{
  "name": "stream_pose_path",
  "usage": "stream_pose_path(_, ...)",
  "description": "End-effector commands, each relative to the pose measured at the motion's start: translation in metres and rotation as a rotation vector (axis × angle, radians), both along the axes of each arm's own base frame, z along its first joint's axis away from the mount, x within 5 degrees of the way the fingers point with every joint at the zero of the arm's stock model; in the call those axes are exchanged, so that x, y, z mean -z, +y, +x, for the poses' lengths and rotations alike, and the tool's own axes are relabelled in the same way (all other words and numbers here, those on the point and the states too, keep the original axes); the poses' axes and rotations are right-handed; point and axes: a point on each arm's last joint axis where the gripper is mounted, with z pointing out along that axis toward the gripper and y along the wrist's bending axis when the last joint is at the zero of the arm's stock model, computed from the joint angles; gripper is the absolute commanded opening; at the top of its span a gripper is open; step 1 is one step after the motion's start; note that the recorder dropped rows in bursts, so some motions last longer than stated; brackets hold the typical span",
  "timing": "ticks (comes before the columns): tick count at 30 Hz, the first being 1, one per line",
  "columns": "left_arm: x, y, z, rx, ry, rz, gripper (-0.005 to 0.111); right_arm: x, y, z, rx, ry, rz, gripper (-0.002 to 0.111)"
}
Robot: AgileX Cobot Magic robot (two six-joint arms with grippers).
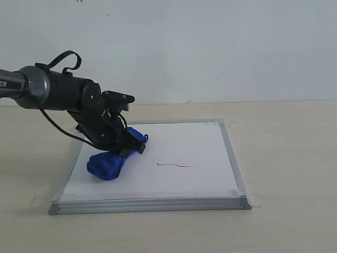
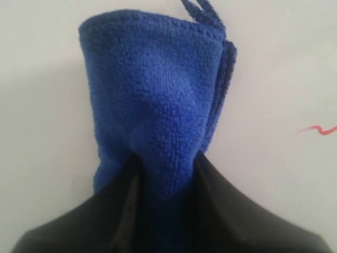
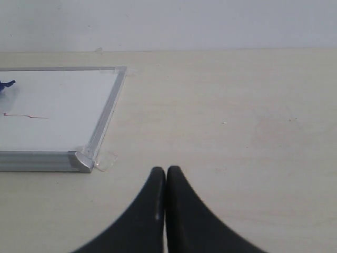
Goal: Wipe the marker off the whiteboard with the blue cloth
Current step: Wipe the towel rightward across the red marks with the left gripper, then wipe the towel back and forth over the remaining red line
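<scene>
The whiteboard point(image 1: 179, 142) lies flat on the table, silver-framed, with tape tabs at its corners. A thin red marker line point(image 1: 176, 165) runs across its middle; its end shows in the left wrist view as the marker point(image 2: 318, 129), and in the right wrist view as the marker point(image 3: 23, 115). My left gripper point(image 1: 124, 150) is shut on the blue cloth point(image 1: 107, 165), which rests on the board's left part, left of the line. Up close, the blue cloth point(image 2: 152, 105) fills the space between my left gripper point(image 2: 167, 163) jaws. My right gripper point(image 3: 166, 171) is shut and empty over bare table beside the whiteboard point(image 3: 63, 95).
The light wooden table point(image 1: 284, 158) stretches around the board. A white wall stands behind. The left arm's black cables point(image 1: 63, 60) loop above its wrist.
</scene>
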Motion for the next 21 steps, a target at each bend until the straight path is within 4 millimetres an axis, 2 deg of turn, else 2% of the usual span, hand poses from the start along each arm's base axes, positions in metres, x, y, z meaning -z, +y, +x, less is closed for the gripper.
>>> stream_pose_path(1,0.018,-0.008,-0.009,0.041,0.086,0.021,0.004,-0.001,-0.001,0.000,0.006,-0.010,-0.007,0.000)
stream_pose_path(7,0.018,-0.064,-0.028,0.265,0.097,-0.015,0.004,-0.001,-0.001,0.000,0.006,-0.010,-0.007,0.000)
stream_pose_path(10,0.018,-0.083,-0.035,0.336,0.083,-0.010,0.004,-0.001,-0.001,0.000,0.006,-0.010,-0.007,0.000)
stream_pose_path(12,0.017,-0.087,-0.035,0.341,0.054,-0.015,0.004,-0.001,-0.001,0.000,0.006,-0.010,-0.007,0.000)
stream_pose_path(16,0.010,-0.081,-0.023,0.294,-0.004,-0.034,0.004,-0.001,-0.001,0.000,0.006,-0.010,-0.007,0.000)
stream_pose_path(21,-0.001,-0.049,-0.005,0.183,0.021,-0.034,0.004,-0.001,-0.001,0.000,0.006,-0.010,-0.007,0.000)
